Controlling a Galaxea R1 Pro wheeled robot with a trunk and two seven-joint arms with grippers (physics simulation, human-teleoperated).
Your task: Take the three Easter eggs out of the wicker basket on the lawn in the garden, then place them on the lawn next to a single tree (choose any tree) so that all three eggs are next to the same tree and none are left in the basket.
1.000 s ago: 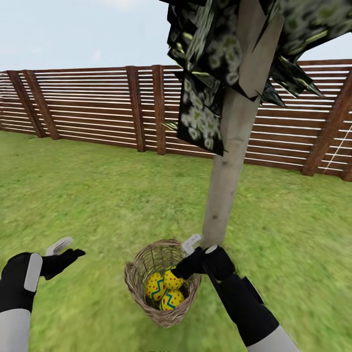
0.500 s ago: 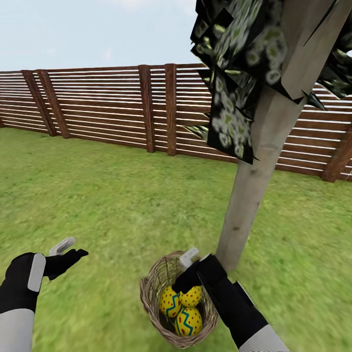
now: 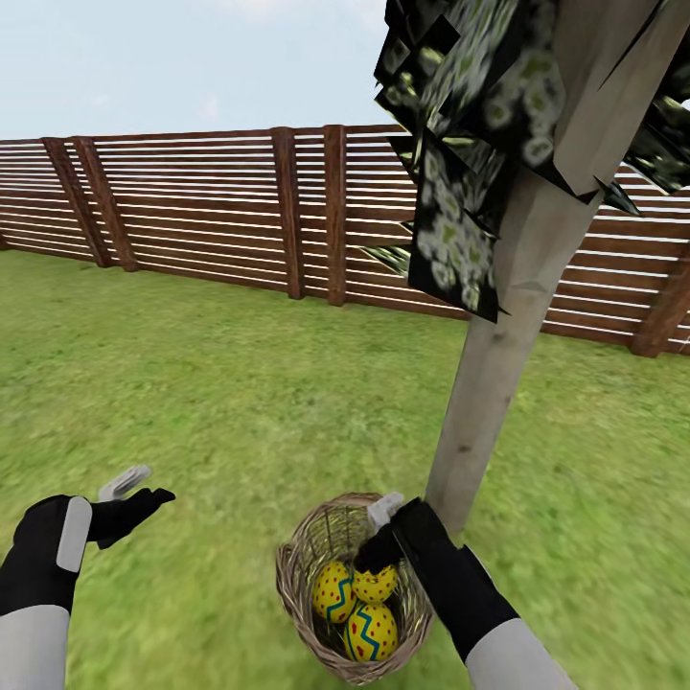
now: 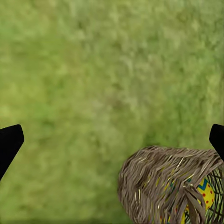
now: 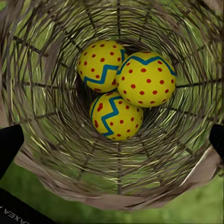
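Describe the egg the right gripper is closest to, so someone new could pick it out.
Start at the pale tree trunk on the lawn; at its foot sits the wicker basket holding three Easter eggs. The right gripper hangs over the basket's far rim. The egg meant lies directly under it, the one nearest the trunk, riding above the other two.

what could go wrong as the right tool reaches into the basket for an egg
The three Easter eggs sit packed together touching, so closing on one may nudge the others or let the round shell slip out. The right tool is at the rim of the light wicker basket; catching the weave could tip it. The tree trunk stands right behind, leaving the arm little room.
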